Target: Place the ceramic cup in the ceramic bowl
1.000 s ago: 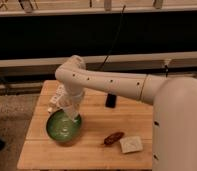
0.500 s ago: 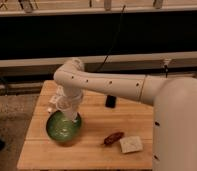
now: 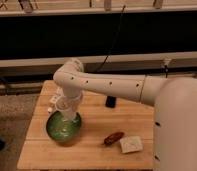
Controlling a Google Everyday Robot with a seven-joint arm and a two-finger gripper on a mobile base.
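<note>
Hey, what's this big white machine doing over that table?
A one-armed robot is reaching down over a wooden table. Its gripper, closed, hangs right above the green bowl. It is meant to put a cup in there, but the arm hides whether it holds one.

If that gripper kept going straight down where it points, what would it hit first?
Probably the green ceramic bowl, directly beneath the gripper; depth is unclear from this view.
</note>
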